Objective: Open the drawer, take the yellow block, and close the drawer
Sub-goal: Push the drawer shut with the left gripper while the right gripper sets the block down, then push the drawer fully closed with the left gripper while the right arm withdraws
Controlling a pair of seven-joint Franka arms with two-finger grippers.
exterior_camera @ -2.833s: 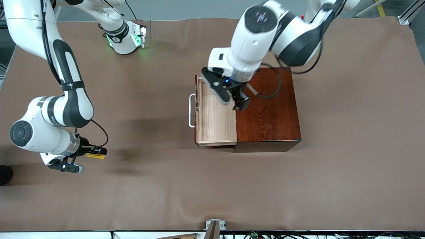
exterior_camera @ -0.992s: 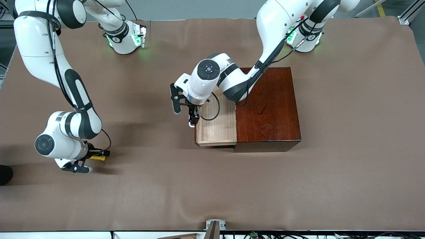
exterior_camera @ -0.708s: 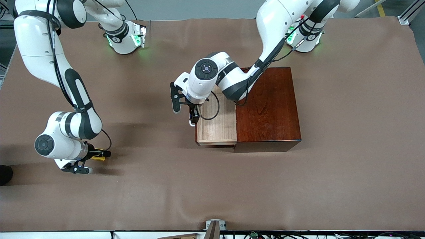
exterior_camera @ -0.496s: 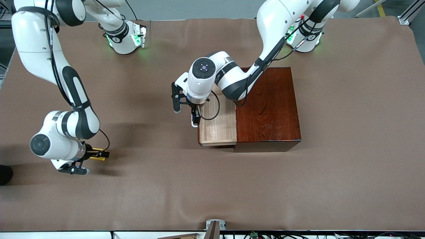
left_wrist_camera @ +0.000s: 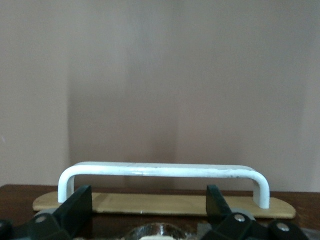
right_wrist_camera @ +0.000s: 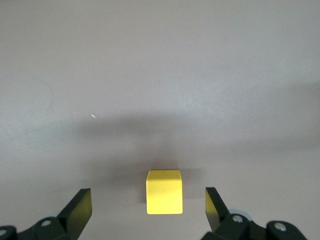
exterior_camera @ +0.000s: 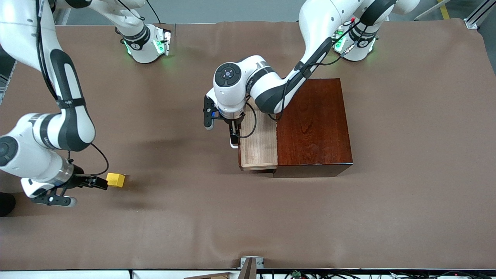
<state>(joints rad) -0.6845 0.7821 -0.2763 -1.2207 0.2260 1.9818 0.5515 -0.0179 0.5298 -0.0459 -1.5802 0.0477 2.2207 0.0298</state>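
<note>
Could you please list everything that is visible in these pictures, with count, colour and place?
yellow block: one, bright yellow, resting on the table toward the right arm's end, nearer the front camera than the box.
drawer: one, pale wood inside with a white handle, partly pulled out of the box, nothing visible inside.
wooden box: one, glossy reddish-brown, mid-table toward the left arm's end.
table: one, covered in brown.
right claw: one, black fingers, open, just beside the block and not holding it; in the right wrist view the block lies between the fingers.
left claw: one, black fingers, open, at the drawer's handle.
</note>
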